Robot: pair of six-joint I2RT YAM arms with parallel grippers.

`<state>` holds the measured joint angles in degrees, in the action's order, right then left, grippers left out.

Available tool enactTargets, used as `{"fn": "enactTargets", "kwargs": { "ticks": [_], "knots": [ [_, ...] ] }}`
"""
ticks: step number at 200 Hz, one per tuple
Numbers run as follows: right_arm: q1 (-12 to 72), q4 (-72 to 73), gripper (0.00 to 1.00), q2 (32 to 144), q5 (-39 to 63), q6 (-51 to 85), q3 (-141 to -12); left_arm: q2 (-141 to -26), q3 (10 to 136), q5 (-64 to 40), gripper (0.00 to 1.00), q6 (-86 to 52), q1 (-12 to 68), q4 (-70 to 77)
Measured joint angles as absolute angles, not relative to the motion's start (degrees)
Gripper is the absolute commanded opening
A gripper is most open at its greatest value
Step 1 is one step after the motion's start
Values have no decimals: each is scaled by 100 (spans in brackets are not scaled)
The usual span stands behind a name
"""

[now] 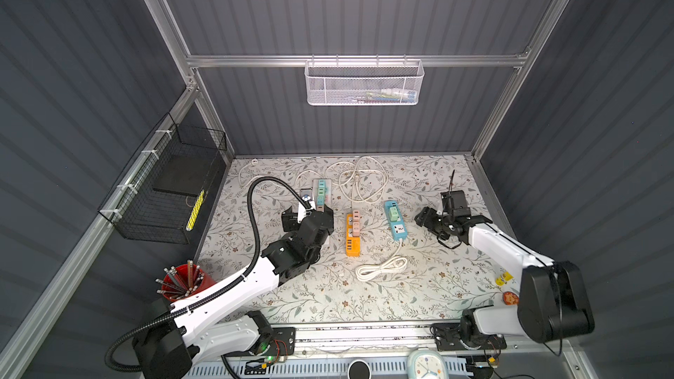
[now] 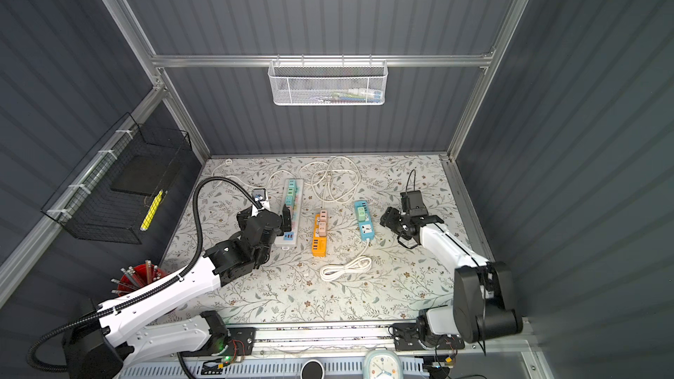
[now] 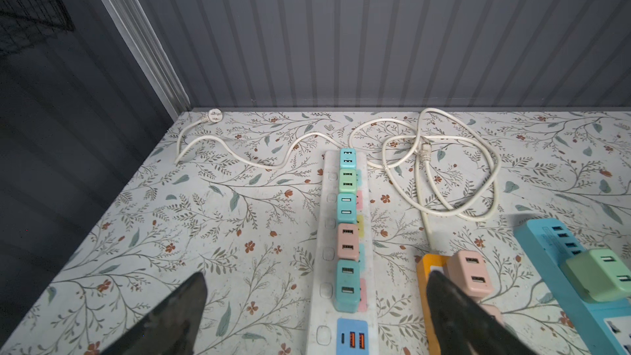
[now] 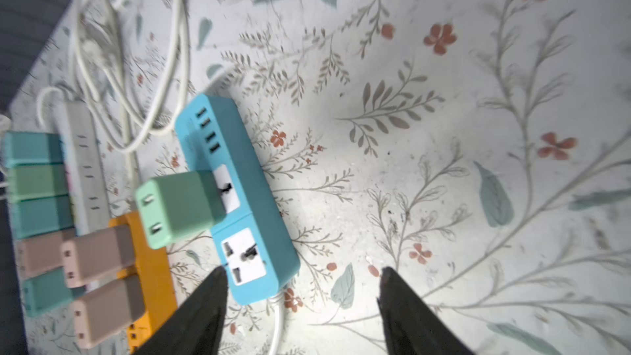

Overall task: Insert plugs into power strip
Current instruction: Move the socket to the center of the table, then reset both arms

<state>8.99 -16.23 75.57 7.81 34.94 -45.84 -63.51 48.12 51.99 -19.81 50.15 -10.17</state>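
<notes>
Three power strips lie on the floral mat. The long white strip (image 1: 329, 191) (image 3: 329, 220) carries a row of several teal, green and pink plugs (image 3: 347, 230). Two pink plugs (image 1: 356, 222) (image 4: 99, 254) stand in the orange strip (image 1: 352, 246). A blue strip (image 1: 396, 229) (image 4: 269, 233) bears one green plug (image 1: 392, 213) (image 4: 177, 206), and its nearer socket is bare. My left gripper (image 1: 308, 213) (image 3: 316, 278) hangs open over the white strip's near end, holding nothing. My right gripper (image 1: 419, 218) (image 4: 303, 271) is open just right of the blue strip, over bare mat.
Tangled white cords (image 1: 361, 180) lie at the back, and a coiled cord (image 1: 381, 267) lies in front of the blue strip. A red cup of pencils (image 1: 182, 282) stands front left. Small toys (image 1: 504, 278) sit front right. Wire baskets (image 1: 171, 191) hang on the walls.
</notes>
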Motion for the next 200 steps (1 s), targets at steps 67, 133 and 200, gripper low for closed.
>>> {"fn": "enactTargets", "kwargs": {
  "ticks": [67,133,200],
  "knots": [
    [928,-1931,99,5900,469,2790,-5367,-7032,5739,5555,100,-1280,5004,-1645],
    [978,-725,99,5286,-272,1809,-4250,-7054,4646,4053,100,-272,3457,-377],
    [351,-40,99,5374,-161,1096,-3876,-7601,3463,3476,100,351,1833,1896]
  ]
}}
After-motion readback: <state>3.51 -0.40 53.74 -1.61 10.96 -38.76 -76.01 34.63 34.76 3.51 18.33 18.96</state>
